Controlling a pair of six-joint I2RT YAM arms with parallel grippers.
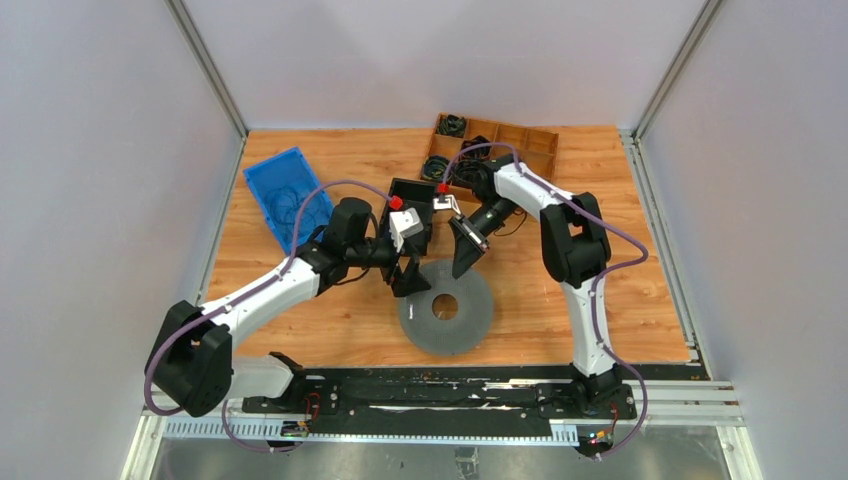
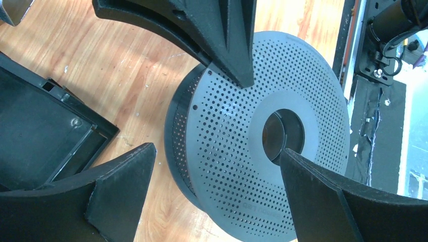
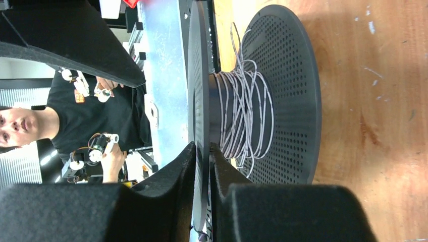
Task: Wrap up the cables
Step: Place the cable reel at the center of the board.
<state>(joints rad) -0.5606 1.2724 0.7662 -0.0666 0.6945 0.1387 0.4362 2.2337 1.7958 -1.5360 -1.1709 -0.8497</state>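
Right wrist shows the cables loosely wound on the hub of the spool by the worktop's near edge, right end effector pinching its flange, left end effector spread open; I judge tucking the stray tail comes next.

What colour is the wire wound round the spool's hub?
Silvery white wire on a dark grey perforated spool; clearest in the right wrist view.

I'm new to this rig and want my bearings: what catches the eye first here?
A grey perforated spool lies flat mid-table, thin white wire wound loosely round its hub. The right tool pinches its top flange, while the left tool hangs wide open just above it.
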